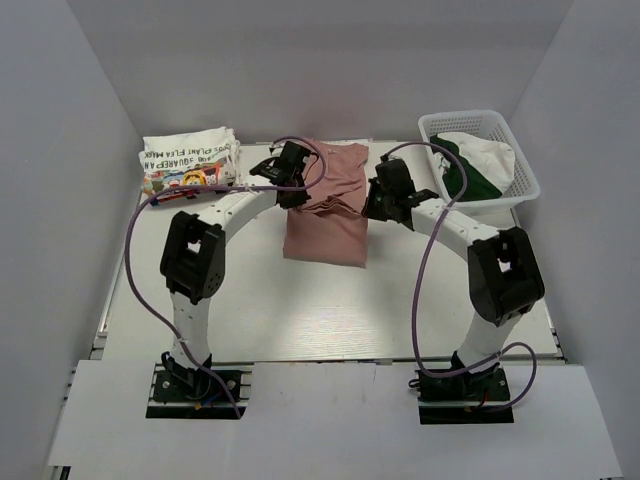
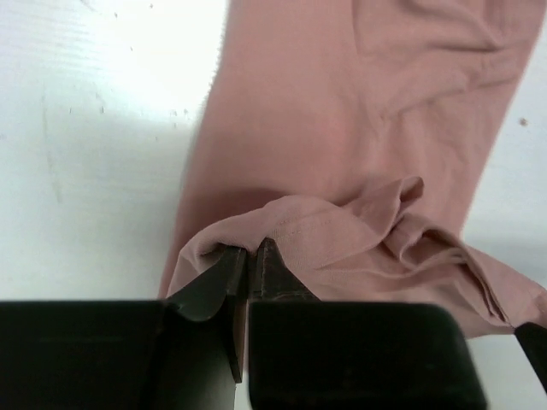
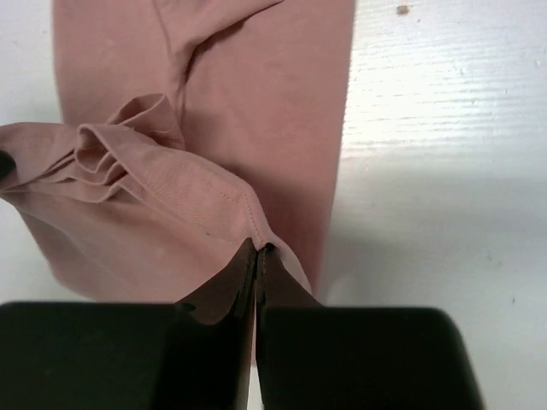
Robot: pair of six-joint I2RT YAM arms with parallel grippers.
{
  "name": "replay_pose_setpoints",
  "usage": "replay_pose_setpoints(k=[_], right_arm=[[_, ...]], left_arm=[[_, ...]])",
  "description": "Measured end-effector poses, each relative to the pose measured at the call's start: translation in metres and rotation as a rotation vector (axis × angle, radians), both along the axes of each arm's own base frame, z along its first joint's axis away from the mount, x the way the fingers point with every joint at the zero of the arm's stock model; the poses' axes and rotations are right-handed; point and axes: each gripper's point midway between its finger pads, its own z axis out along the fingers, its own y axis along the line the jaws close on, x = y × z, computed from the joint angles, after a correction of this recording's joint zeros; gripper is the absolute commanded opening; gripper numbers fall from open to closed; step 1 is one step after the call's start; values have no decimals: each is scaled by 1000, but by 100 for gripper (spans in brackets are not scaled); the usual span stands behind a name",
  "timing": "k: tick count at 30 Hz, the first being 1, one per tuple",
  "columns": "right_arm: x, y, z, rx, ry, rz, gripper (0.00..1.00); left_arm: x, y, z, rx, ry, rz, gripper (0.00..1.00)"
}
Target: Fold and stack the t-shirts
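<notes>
A dusty-pink t-shirt (image 1: pixel 326 215) lies lengthwise in the middle of the table, its middle lifted and bunched between both arms. My left gripper (image 1: pixel 293 196) is shut on the shirt's left edge (image 2: pixel 282 224); cloth wraps over its fingertips (image 2: pixel 270 256). My right gripper (image 1: pixel 366 208) is shut on the hemmed right edge (image 3: pixel 231 195) of the same shirt. Loose folds sag between the two grips (image 3: pixel 111 154). A folded white t-shirt (image 1: pixel 190 160) with dark lettering and cartoon graphics rests at the far left of the table.
A white plastic basket (image 1: pixel 480 155) at the far right holds green and white clothing. Purple cables loop from each arm over the table (image 1: pixel 300 310). White walls close in the back and sides.
</notes>
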Motion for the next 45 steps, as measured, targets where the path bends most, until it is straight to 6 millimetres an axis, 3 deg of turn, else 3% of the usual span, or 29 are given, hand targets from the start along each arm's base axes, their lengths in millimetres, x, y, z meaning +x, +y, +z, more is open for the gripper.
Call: replay_pose_setpoints(k=[1, 3, 4, 5, 7, 8, 10, 15, 20, 24, 26, 32, 35, 38, 41, 45], right_arm=[[5, -1, -4, -4, 2, 0, 0], [14, -1, -15, -8, 18, 9, 0], [19, -1, -21, -10, 27, 15, 15], [26, 0, -25, -8, 34, 24, 29], [41, 2, -34, -4, 41, 38, 60], [49, 3, -37, -3, 40, 47, 90], [61, 4, -42, 0, 39, 67, 90], [61, 5, -37, 18, 25, 128, 90], [21, 10, -18, 54, 4, 226, 90], [1, 22, 3, 72, -43, 310, 90], [-4, 32, 6, 67, -62, 358, 90], [-27, 66, 2, 57, -66, 487, 90], [-26, 87, -9, 52, -48, 529, 90], [-20, 107, -29, 44, -17, 556, 90], [-9, 121, -48, 36, 18, 562, 90], [24, 141, -58, 46, 3, 538, 90]], left_arm=[[5, 1, -6, 3, 7, 0, 0], [14, 3, -17, 10, 20, 5, 12], [18, 5, -23, 13, 28, 9, 19], [24, 6, -27, 16, 32, 12, 42], [32, 10, -36, 25, 38, 12, 70], [37, 13, -38, 27, 39, 15, 86], [44, 16, -40, 29, 38, 10, 98], [40, 30, -34, 37, 28, 21, 100], [-30, 55, -14, 23, 37, 21, 100], [-69, 61, 5, -34, 6, 15, 100], [-84, 62, 3, -61, 5, 7, 100], [-126, 70, -30, -81, 98, 0, 100], [-148, 79, -37, -87, 118, 5, 100], [-164, 85, -28, -111, 90, 8, 100], [-167, 87, -12, -138, 40, 8, 100], [-164, 87, -7, -145, 19, 11, 100]])
